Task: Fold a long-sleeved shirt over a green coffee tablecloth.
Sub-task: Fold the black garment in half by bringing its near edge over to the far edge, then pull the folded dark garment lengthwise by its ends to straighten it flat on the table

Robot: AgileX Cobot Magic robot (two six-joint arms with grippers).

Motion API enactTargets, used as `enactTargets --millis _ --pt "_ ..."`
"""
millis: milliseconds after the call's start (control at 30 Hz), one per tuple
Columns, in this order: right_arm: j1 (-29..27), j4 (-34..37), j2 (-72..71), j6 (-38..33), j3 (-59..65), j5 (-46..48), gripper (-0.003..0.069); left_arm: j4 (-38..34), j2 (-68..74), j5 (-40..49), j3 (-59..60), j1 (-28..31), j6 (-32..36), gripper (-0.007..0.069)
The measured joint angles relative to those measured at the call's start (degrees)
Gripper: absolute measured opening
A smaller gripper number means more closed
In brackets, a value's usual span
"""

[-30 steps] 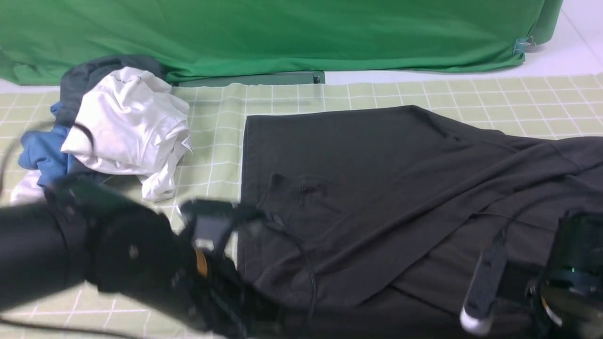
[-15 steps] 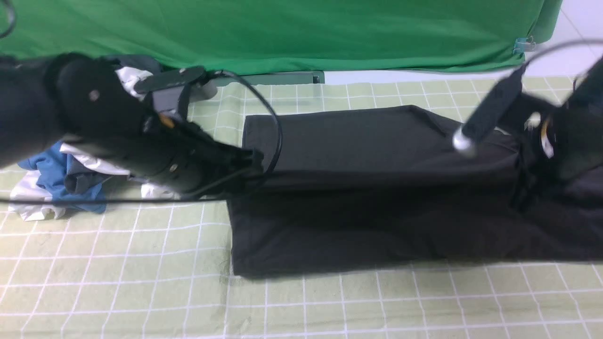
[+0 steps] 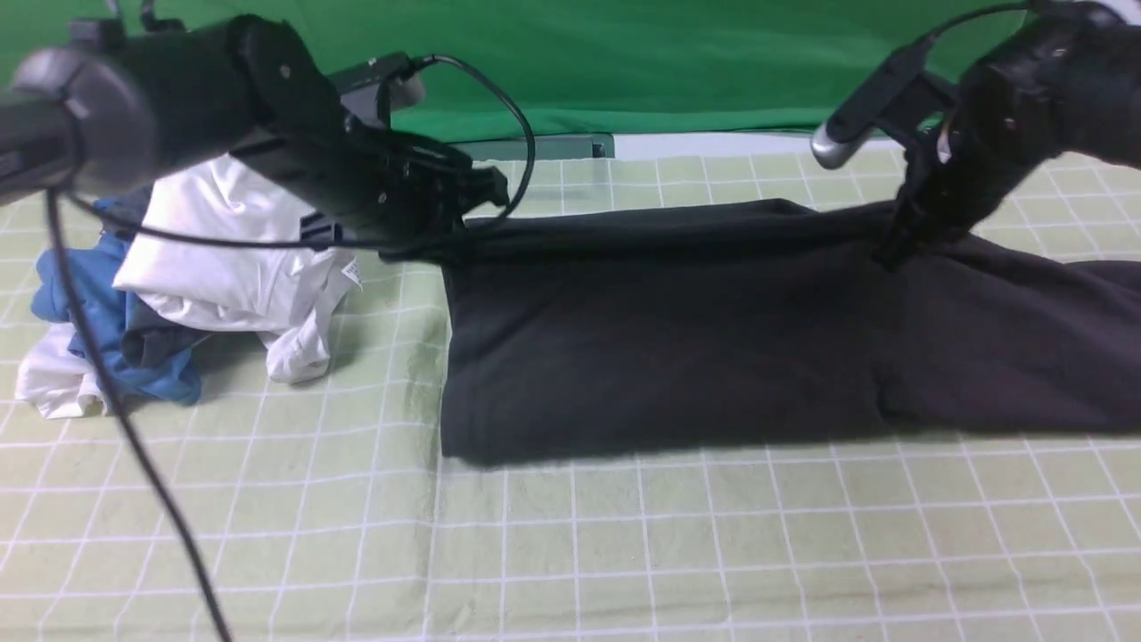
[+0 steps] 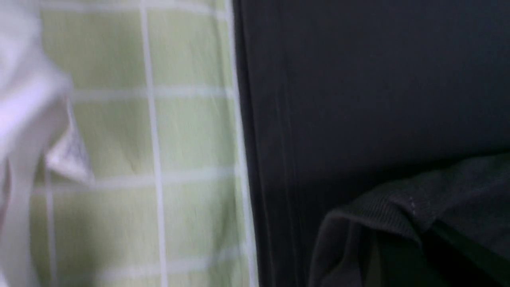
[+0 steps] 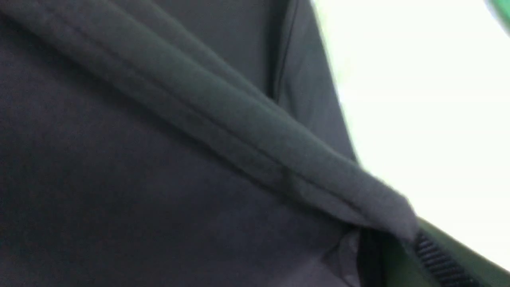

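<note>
Near edge of shirt (image 3: 669, 339) swung over to far edge; now halved on tablecloth (image 3: 624, 553). Both left gripper (image 3: 481, 192) and right gripper (image 3: 891, 252) clamp fabric.

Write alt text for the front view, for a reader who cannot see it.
A black long-sleeved shirt lies folded lengthwise on the green coffee tablecloth, with the left claw and right claw pinching its far edge. A white garment and blue garment lie heaped to the robot's left, and plain deep-green fabric hangs behind.
</note>
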Motion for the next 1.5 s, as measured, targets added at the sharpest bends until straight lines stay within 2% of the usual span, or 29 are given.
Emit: enactTargets --millis 267,400,467,500,567,633,667,700,733,767,833,867,900,967,1100,1167,1300,1433,1500 --pt "-0.26 0.02 10.35 0.44 -9.86 -5.85 0.0031 -0.51 10.46 -0.06 -10.66 2.15 -0.93 0.0026" --pt "-0.36 -0.04 12.9 1.45 -10.7 -10.34 0.0068 -1.48 13.98 -1.12 -13.12 2.16 -1.17 0.0026" --pt "-0.43 -0.09 14.3 2.31 -10.7 -13.29 0.0163 -0.97 15.66 -2.49 -14.23 2.16 -3.5 0.0032" --pt "-0.43 -0.09 14.38 2.31 -10.7 -13.49 0.0173 -0.81 15.87 -2.57 -14.3 2.16 -3.85 0.0034" --pt "-0.48 -0.5 14.58 4.07 -10.7 -15.31 0.03 2.85 16.45 -3.7 -15.34 2.16 -8.36 0.0063" --pt "-0.48 -0.71 14.29 5.74 -10.93 -16.59 0.0405 8.71 16.51 -3.47 -17.17 2.21 -13.4 0.0125" --pt "-0.48 -0.77 14.11 5.98 -11.15 -16.59 0.044 11.47 16.51 -2.81 -18.48 2.21 -15.28 0.0158" --pt "-0.48 -0.77 14.03 6.04 -11.24 -16.59 0.044 12.0 16.51 -2.61 -18.78 2.27 -15.64 0.0158" --pt "-0.48 -0.83 13.42 6.26 -11.97 -16.45 0.0474 15.58 16.38 -0.45 -21.6 2.62 -18.01 0.0224" --pt "-0.48 -0.88 12.92 6.52 -12.43 -16.11 0.0478 17.11 16.38 1.3 -23.65 2.82 -18.66 0.0255" --pt "-0.48 -0.88 11.17 6.86 -13.79 -14.8 0.0468 19.12 16.3 5.33 -28.37 3.4 -19.38 0.0332" --pt "-0.48 -0.88 10.74 6.89 -13.95 -14.42 0.0461 19.12 16.23 5.34 -28.37 3.49 -19.38 0.034" --pt "-0.48 -0.94 9.1 6.95 -15.26 -13.05 0.0433 19.89 15.91 8.93 -32.08 3.81 -19.38 0.0389" --pt "-0.48 -0.94 6.55 7.02 -17.38 -9.49 0.0336 20.04 14.97 13.87 -38.17 4.03 -18.69 0.0453" --pt "-0.74 -0.89 1.1 6.91 -21.35 1.33 0.0064 16.67 13.67 23.44 -48.69 4.08 -13.78 0.0511" --pt "-1.57 -0.82 -1.56 6.71 -22.23 7.35 0.0015 14.13 13.56 27.98 -52.9 4.03 -11.32 0.0515" --pt "-4.73 0.27 -4.87 6.71 -22.31 16.72 -0.0005 10.15 12.74 30.24 -55.13 4.03 -7.05 0.0498" --pt "-13.51 7.91 -6.33 5.03 -22.31 28.96 -0.001 2.13 9.87 30.79 -51.65 4.03 -2.34 0.0405" --pt "-18.59 15.96 -6.33 3.16 -21.27 31.7 -0.0009 -1.81 6.78 30.64 -44.53 3.73 0.57 0.0334"
